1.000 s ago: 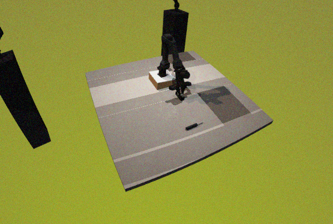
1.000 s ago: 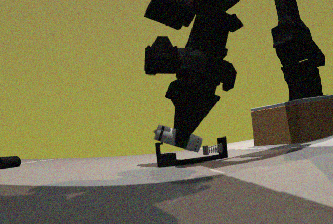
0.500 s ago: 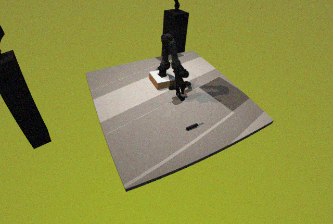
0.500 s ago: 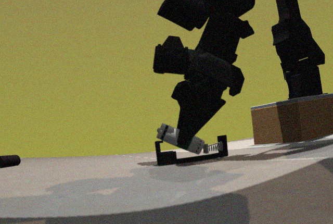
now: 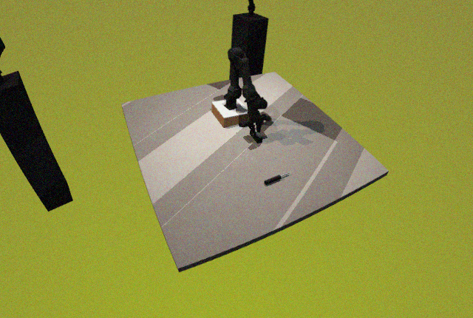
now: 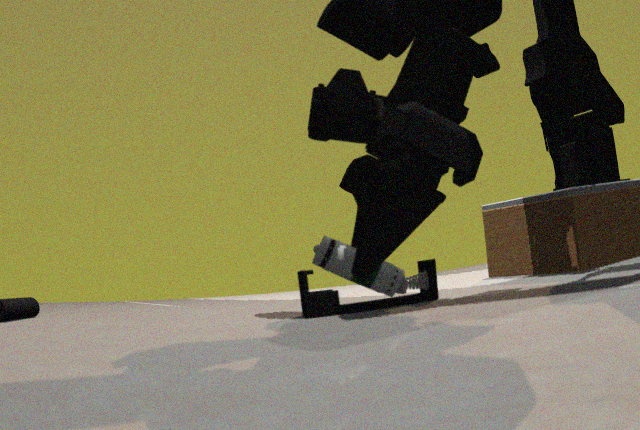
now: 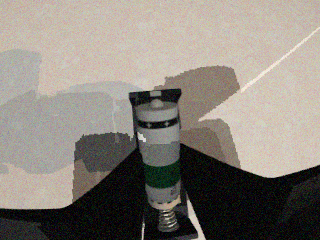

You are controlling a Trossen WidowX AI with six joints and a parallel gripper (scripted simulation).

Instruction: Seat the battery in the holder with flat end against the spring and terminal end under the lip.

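Fingers of the gripper (image 5: 258, 139) (image 6: 368, 280) (image 7: 161, 172) pinch the battery (image 6: 338, 257) (image 7: 161, 150) around its middle, near the green band. The battery is tipped over the holder (image 6: 379, 304) (image 7: 155, 94), with its long side running from the spring to the lip. Its flat end is low and looks like it touches the spring (image 6: 413, 281) (image 7: 168, 220). Its end with the little bump is up high, above the lip (image 6: 306, 272) (image 7: 156, 93) and not under it. So 1 end is down and 1 end is up, and the fingers come down on a slant between the 2 ends. I think the next move is to push softly toward the spring, then lower the bump end so it slips under the lip. If it comes down too soon, it could bump on top of the lip. From the side, the dark fingers hide the battery's middle. From above, the arm and its shadows make the battery and holder hard to make out. The wrist view cuts off the fingers' sides.
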